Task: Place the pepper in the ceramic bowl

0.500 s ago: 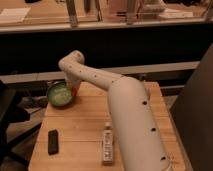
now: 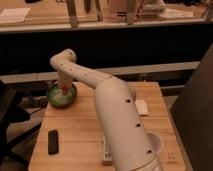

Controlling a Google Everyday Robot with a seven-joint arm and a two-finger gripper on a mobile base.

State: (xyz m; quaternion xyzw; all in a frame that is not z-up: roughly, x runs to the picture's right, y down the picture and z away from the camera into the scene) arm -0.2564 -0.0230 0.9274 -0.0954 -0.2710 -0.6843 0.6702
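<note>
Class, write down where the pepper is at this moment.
In the camera view, the pepper is at the tip of the claw, over the ceramic bowl at the far left corner of the wooden table.

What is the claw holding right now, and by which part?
The pepper sits at the tip of the claw, over the ceramic bowl; whether it is gripped, and where, cannot be told.

text: none readable | brands/numbers/signs: none | gripper (image 2: 65, 87): above ceramic bowl (image 2: 56, 102), far-left corner of wooden table (image 2: 80, 131)
</note>
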